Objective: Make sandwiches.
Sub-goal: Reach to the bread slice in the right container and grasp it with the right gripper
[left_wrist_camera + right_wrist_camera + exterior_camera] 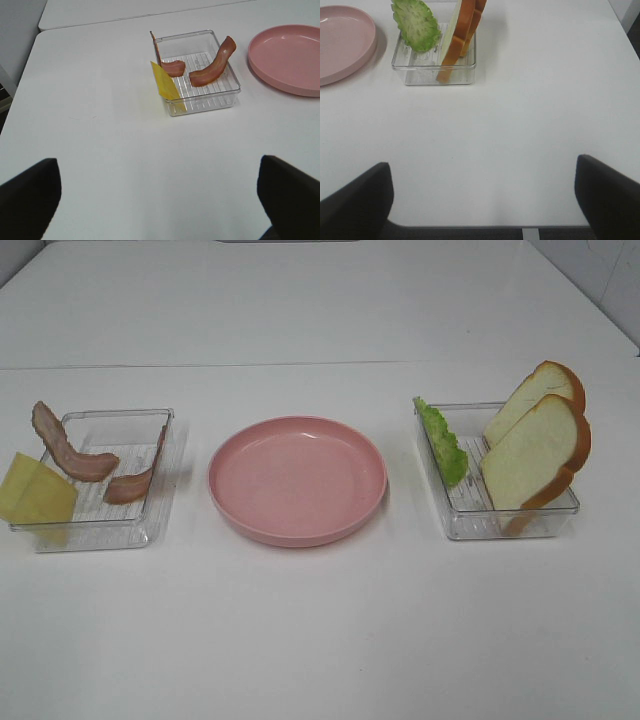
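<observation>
The sandwich parts lie apart in two clear trays. Two white bread slices with orange-brown crusts stand on edge in the right tray, beside frilly green lettuce. Reddish-brown bacon strips lie in and over the left tray, and a yellow cheese square leans over its left wall. Neither gripper shows in the high view. In the left wrist view my left gripper is open, well short of the bacon and cheese. My right gripper is open too, short of the bread and lettuce.
A round pink plate sits between the two trays with nothing on it. The white table runs wide in front of the trays. A seam crosses the tabletop behind them, and the table's left edge shows in the left wrist view.
</observation>
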### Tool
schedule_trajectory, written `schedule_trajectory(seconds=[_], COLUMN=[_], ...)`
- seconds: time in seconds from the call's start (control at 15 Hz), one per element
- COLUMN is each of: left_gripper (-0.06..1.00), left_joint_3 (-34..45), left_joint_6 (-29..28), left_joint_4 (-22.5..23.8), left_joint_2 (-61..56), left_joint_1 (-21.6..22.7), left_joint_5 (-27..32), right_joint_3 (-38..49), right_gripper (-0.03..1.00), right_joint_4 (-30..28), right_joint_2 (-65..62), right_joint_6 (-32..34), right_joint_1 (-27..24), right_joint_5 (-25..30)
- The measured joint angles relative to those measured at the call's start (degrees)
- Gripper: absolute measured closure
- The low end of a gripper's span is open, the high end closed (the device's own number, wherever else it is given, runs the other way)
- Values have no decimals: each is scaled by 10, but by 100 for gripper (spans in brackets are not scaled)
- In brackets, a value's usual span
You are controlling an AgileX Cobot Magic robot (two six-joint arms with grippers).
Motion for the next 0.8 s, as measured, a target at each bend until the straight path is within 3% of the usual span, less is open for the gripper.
schedule_trajectory(seconds=[0.8], left_gripper=[-5], left_joint_3=[0], left_joint_6=[0], left_joint_4=[0], left_joint_2=[0], left_joint_1=[0], left_joint_5=[0], right_joint_3=[0], right_gripper=[2], right_joint_4=[0], right_joint_2=[0], right_joint_6=[0], right_joint_1=[0], right_joint_5=[0])
